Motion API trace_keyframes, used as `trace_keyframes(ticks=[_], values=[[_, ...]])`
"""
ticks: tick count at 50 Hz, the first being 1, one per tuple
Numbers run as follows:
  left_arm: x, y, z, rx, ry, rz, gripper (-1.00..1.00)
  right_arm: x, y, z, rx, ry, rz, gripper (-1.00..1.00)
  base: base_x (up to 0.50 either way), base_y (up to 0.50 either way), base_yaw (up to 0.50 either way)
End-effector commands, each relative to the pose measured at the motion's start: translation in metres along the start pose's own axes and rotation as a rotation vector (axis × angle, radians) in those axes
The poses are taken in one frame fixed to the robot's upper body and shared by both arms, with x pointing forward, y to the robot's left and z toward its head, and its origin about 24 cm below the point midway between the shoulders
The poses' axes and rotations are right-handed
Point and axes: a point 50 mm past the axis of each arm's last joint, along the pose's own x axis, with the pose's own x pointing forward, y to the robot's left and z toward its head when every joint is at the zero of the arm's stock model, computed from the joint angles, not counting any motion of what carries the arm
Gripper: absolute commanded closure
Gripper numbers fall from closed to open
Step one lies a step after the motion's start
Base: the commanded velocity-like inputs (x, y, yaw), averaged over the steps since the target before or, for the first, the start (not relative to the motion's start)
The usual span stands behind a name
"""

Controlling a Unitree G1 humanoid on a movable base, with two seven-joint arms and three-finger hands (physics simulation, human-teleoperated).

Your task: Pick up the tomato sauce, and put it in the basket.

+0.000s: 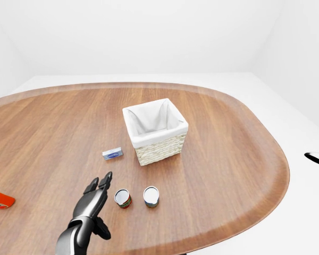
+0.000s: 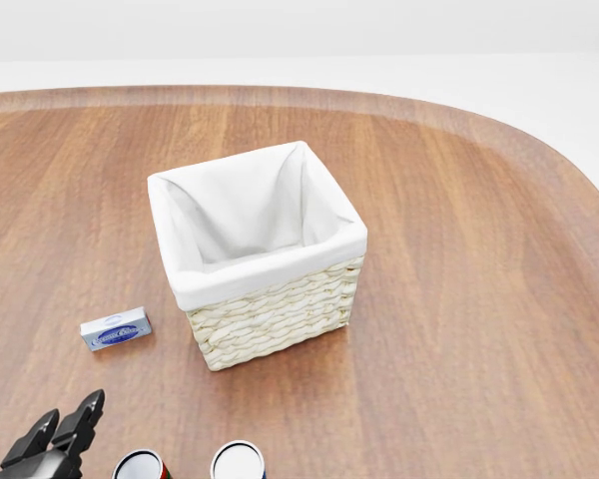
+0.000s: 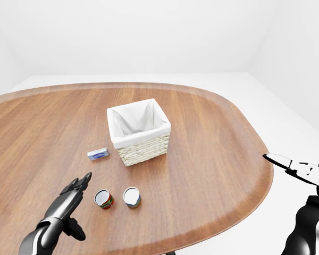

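Two small cans stand upright near the bottom edge of the wooden table. The left one, with a red label, looks like the tomato sauce (image 1: 122, 198); its white top shows at the bottom of the head view (image 2: 140, 466). My left hand (image 1: 100, 181) is open, its fingers stretched out flat just left of that can and not touching it. The wicker basket (image 1: 160, 150) with a white cloth liner stands at the table's middle and is empty. My right hand (image 3: 287, 162) hangs off the table's right side, fingers extended and holding nothing.
A second can (image 1: 151, 196) with a bluish label stands just right of the tomato sauce. A small blue box (image 1: 112, 154) lies left of the basket. An orange-red packet (image 1: 0, 199) sits at the far left edge of the left-eye view.
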Motion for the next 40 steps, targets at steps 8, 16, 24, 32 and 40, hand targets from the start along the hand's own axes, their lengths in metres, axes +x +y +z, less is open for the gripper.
trace_keyframes(ticks=[8,16,24,32,40], values=[[-0.004,-0.011,0.008,0.002,-0.024,-0.033,-1.00,0.000,0.000,0.000,0.000,-0.001,0.000,-1.00,0.00,0.00,0.00],[-0.008,-0.020,0.011,0.024,-0.030,-0.051,-1.00,0.000,-0.001,-0.001,-0.001,0.004,-0.001,-1.00,0.00,0.00,0.00],[-0.007,-0.017,0.015,0.023,-0.044,-0.031,-1.00,0.000,0.000,-0.002,-0.001,0.008,0.000,-1.00,0.00,0.00,0.00],[0.002,-0.007,0.027,0.046,-0.089,-0.008,-1.00,-0.001,0.000,-0.002,-0.001,0.010,0.002,-1.00,0.00,0.00,0.00],[0.020,-0.007,0.033,0.092,-0.111,-0.010,-1.00,-0.001,0.001,-0.004,-0.001,0.016,0.002,-1.00,0.00,0.00,0.00]])
